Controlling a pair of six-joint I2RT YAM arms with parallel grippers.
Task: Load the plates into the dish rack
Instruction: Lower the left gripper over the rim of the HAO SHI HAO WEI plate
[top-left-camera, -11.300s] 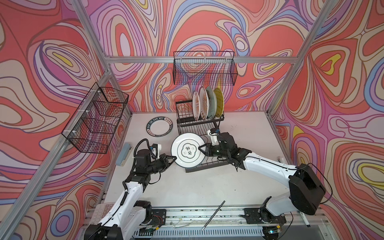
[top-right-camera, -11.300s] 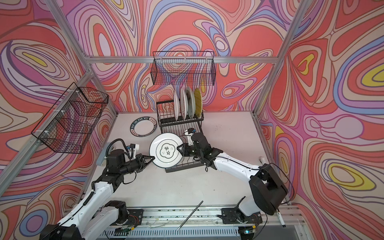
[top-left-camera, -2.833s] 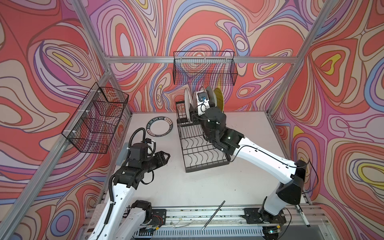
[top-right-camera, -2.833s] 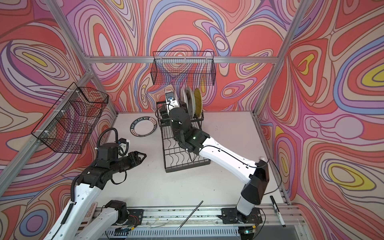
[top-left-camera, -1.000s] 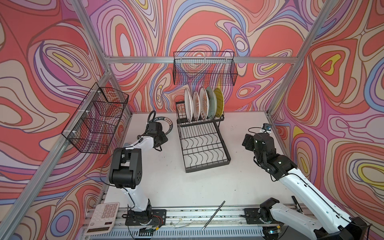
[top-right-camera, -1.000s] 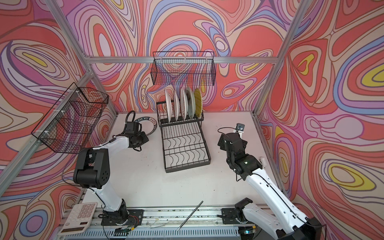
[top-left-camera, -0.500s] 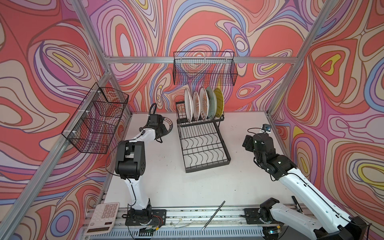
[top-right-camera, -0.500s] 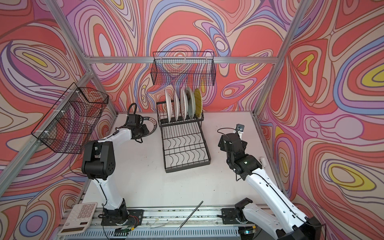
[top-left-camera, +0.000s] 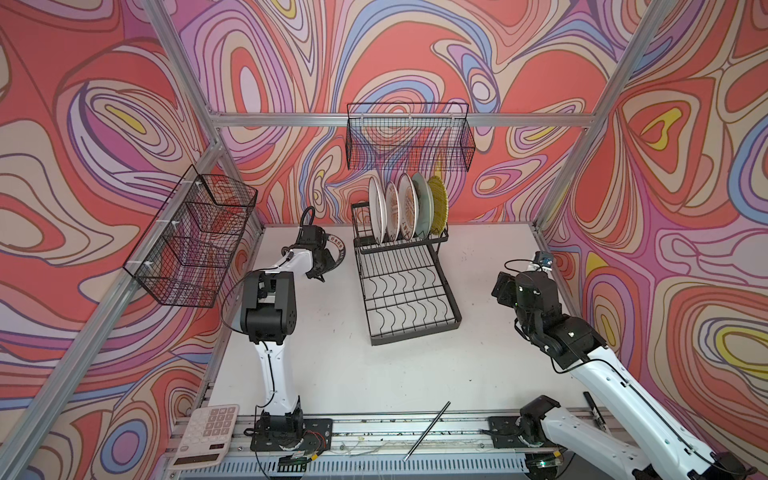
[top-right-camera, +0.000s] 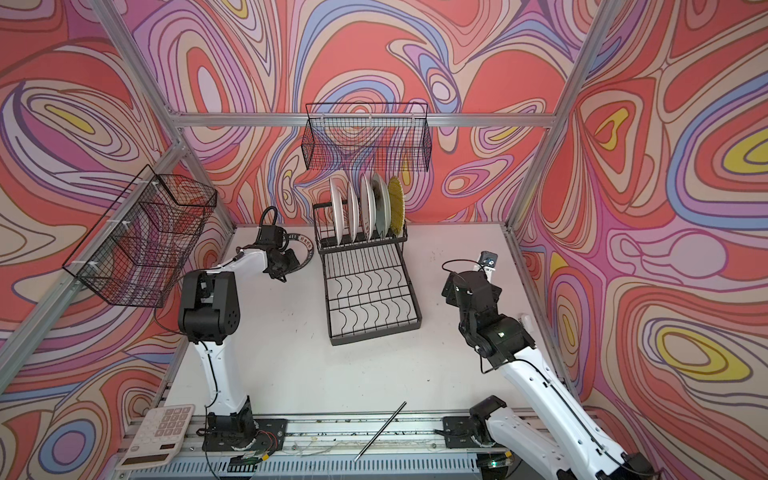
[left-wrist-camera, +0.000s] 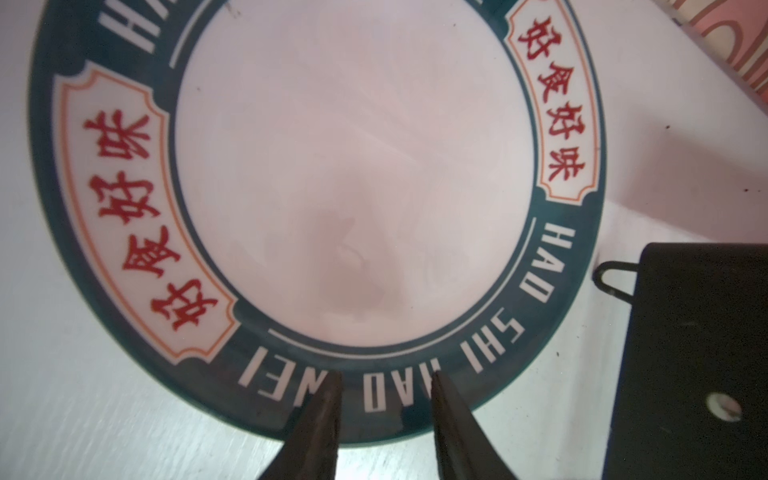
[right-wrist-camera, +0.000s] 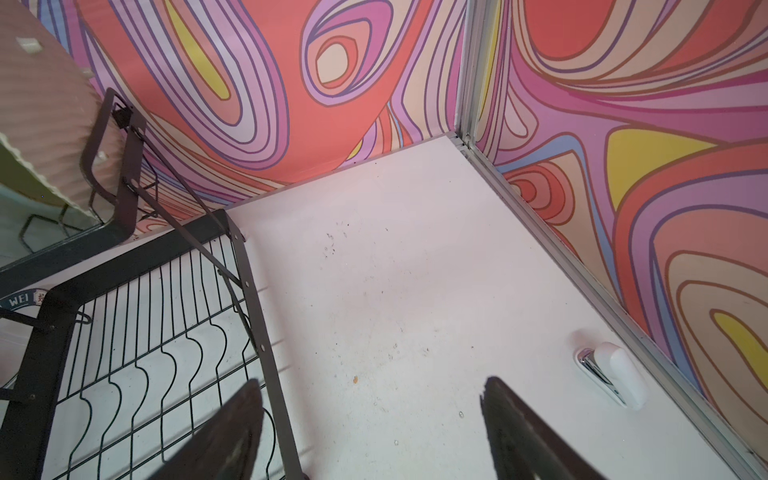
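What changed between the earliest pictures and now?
The dark-ringed white plate, let go by both grippers, now stands leftmost in the dish rack. The right gripper drew back rightward, open. The left gripper reached to the rim of the lettered plate. That plate and the other four racked plates stayed.

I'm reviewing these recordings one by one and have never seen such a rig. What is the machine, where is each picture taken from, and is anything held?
Two white robot arms stand at a table, each ending in a two-fingered claw. Two wide pictures come from two cameras above; the close-ups come from cameras on the wrists. A wire dish rack holds five plates upright. A lettered plate lies flat on the table left of it. The left claw is open over its rim; the right claw is open and holds nothing.
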